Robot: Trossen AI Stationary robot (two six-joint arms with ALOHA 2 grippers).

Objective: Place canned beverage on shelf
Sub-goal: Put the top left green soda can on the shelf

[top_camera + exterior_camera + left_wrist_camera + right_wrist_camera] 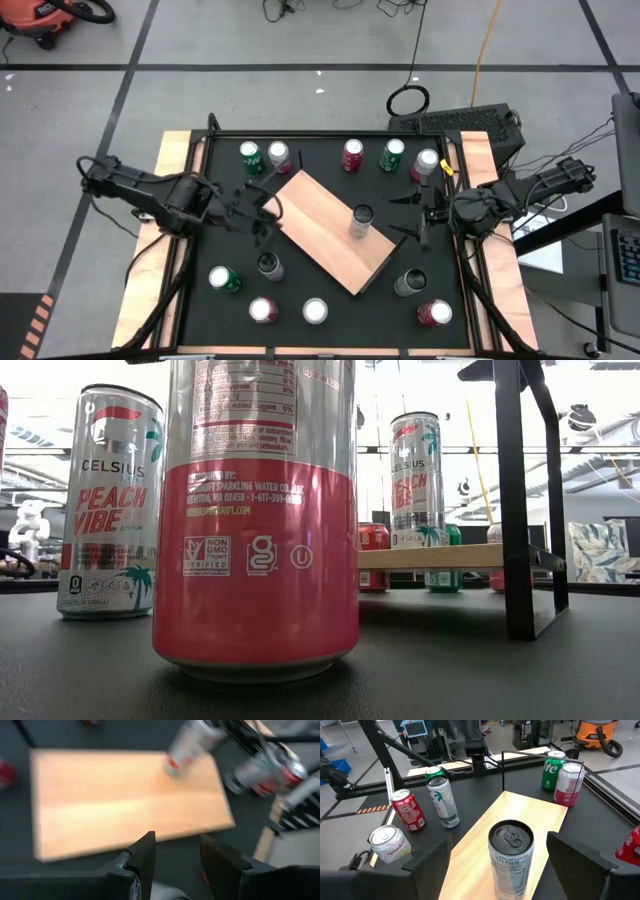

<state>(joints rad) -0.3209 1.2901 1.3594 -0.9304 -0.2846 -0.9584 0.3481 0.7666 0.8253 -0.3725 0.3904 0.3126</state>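
On the shelf (325,229), toward its right end, one can (361,220) stands upright, so we judge the placing done. Our right gripper (419,218) sits just right of that can with fingers spread and nothing between them, probably so it can pull clear without tipping it. Our left gripper (262,212) hangs at the shelf's left edge, fingers partly apart and holding nothing. Other cans stand around the table (330,290).
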